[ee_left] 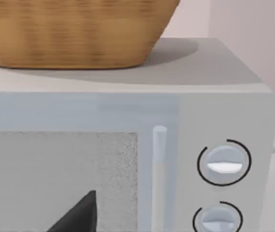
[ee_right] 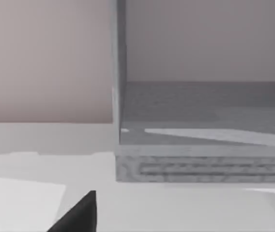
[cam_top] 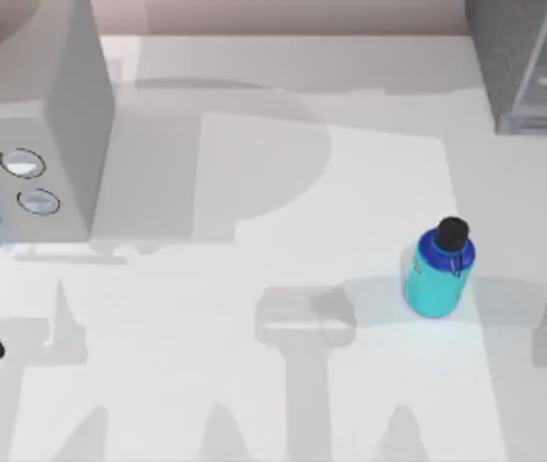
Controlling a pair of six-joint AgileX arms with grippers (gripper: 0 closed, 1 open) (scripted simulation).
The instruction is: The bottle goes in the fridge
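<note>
my left claw (ee_left: 77, 215) faces the light grey two-dial box (ee_left: 224, 164); my right claw (ee_right: 77, 215) faces the dark grey speckled fridge (ee_right: 200, 159); i cannot tell their openness. nothing is grasped yet: the cyan black-capped bottle (cam_top: 437, 269) stands upright on the white bench (cam_top: 254, 289), right of centre, needing my right arm's reach.

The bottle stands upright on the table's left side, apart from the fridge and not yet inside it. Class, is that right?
Not quite. In the top view the bottle stands upright on the table's right side, not its left. The rest holds: it is apart from the fridge, at the far right corner, and not yet inside it.
</note>
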